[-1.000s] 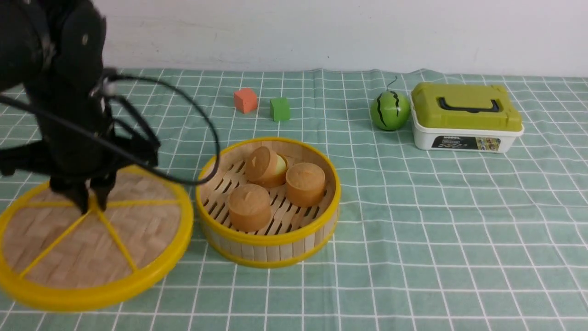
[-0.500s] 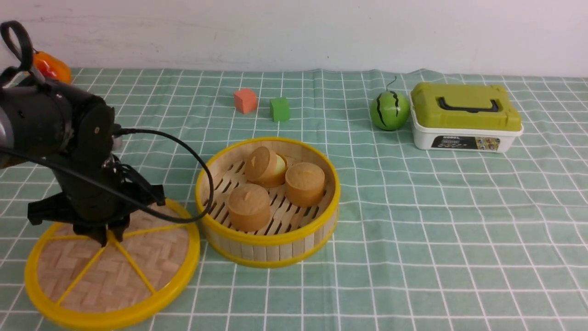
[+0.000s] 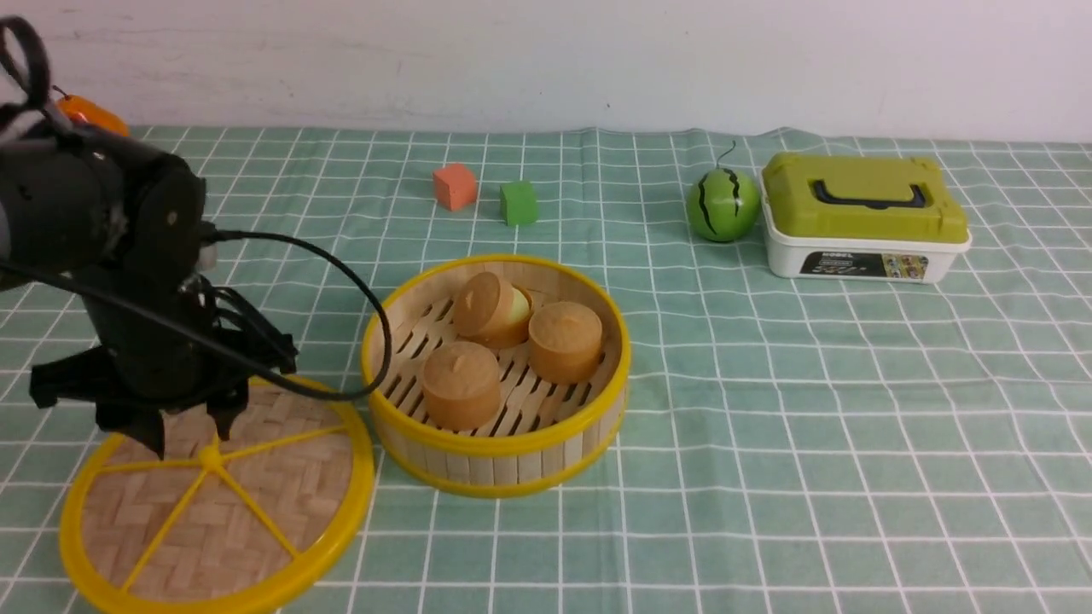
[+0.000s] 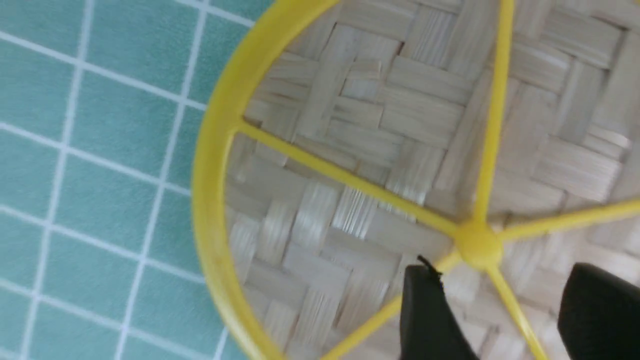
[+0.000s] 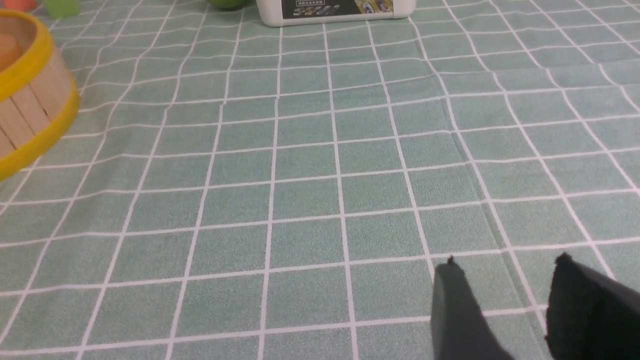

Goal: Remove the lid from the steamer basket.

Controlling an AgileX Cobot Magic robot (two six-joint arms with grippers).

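The lid (image 3: 256, 512), woven bamboo with a yellow rim and spokes, lies flat on the cloth at the front left, just left of the steamer basket (image 3: 499, 452). The basket stands uncovered with three brown buns on its slatted floor. My left gripper (image 3: 189, 435) hovers open just above the lid's far half, its fingers either side of the centre knob (image 3: 209, 456) without touching it. The left wrist view shows the knob (image 4: 477, 245) free ahead of the spread left gripper (image 4: 500, 272). My right gripper (image 5: 507, 265) is open over bare cloth, right of the basket (image 5: 30, 110).
At the back lie an orange cube (image 3: 455, 186) and a green cube (image 3: 519, 202). Far right stand a toy watermelon (image 3: 723, 205) and a white box with an olive-green lid (image 3: 866, 217). The left arm's cable (image 3: 375, 315) arcs close to the basket's rim.
The left arm brought the lid down and toward the basket until it lay flat on the cloth. Its jaws then opened, let go of the knob and rose slightly.
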